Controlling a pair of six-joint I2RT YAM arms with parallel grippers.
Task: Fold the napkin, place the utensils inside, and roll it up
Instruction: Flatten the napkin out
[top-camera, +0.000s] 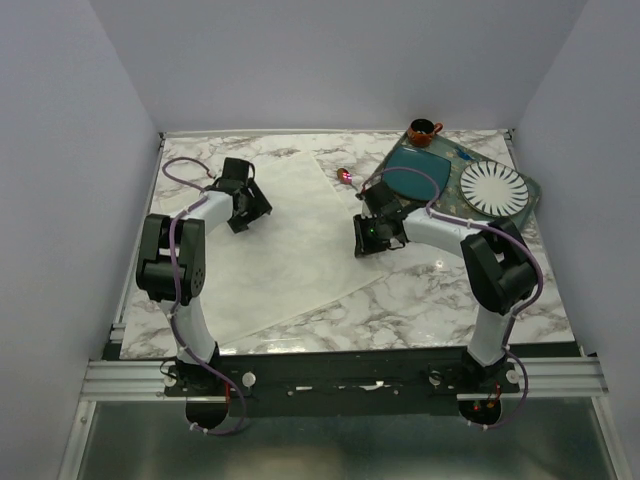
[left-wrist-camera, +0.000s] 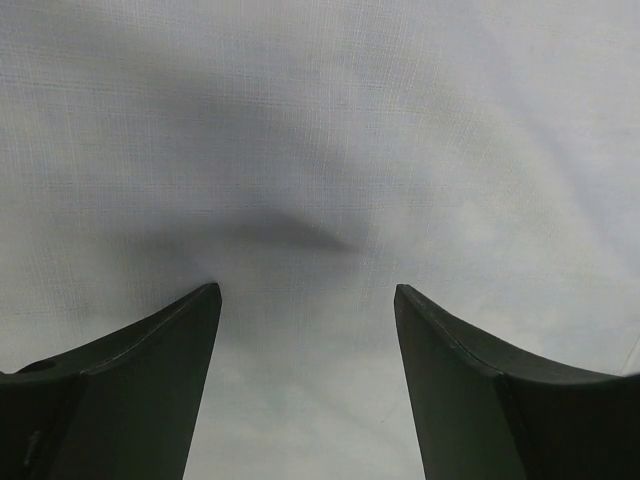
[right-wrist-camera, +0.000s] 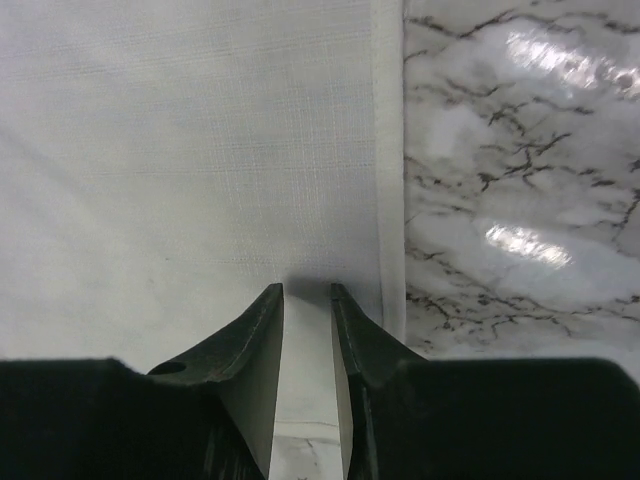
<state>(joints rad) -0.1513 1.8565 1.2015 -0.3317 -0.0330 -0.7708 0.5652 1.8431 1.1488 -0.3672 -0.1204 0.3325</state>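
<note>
The cream napkin (top-camera: 290, 255) lies spread flat across the marble table. My left gripper (top-camera: 248, 212) hangs low over its far left part, open and empty. In the left wrist view the napkin (left-wrist-camera: 320, 120) fills the frame between the wide-apart jaws of the left gripper (left-wrist-camera: 307, 290). My right gripper (top-camera: 366, 238) is at the napkin's right edge. In the right wrist view the right gripper (right-wrist-camera: 307, 288) has its jaws nearly together with napkin cloth (right-wrist-camera: 200, 150) between them, just inside the hem. The spoon (top-camera: 345, 176) lies beyond the napkin's far corner, showing its pink bowl.
A teal plate (top-camera: 420, 176) and a white ribbed plate (top-camera: 493, 188) sit at the back right, with a small brown cup (top-camera: 423, 130) behind them. Bare marble table (right-wrist-camera: 500, 200) lies right of the napkin's hem. Walls enclose the table on three sides.
</note>
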